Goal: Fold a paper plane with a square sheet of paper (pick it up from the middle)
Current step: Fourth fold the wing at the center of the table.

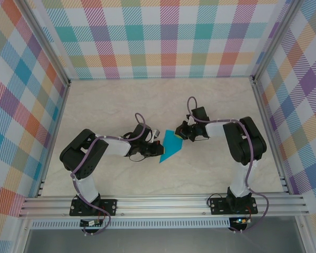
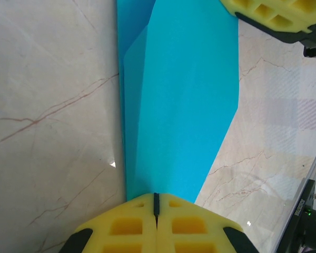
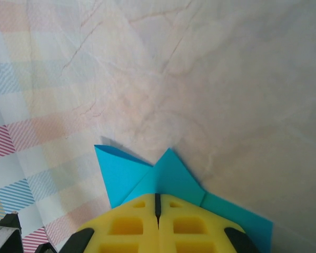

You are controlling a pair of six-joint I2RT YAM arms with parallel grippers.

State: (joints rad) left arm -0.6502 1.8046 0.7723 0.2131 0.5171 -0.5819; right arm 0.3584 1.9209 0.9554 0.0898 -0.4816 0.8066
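1. Though creased lengthwise, the paper is no finished dart; it sits between the arms, mid-way across the table.
2. Left gripper is pinched tight on one end.
3. Right gripper is clamped on the wide end, seemingly the tail.
4. Wings look not yet folded.

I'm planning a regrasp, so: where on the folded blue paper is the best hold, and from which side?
Probably its two opposite ends, each approached edge-on from outside: the left gripper and right gripper are shut there on the folded blue paper now. Thin and flat, it offers only edges to pinch.
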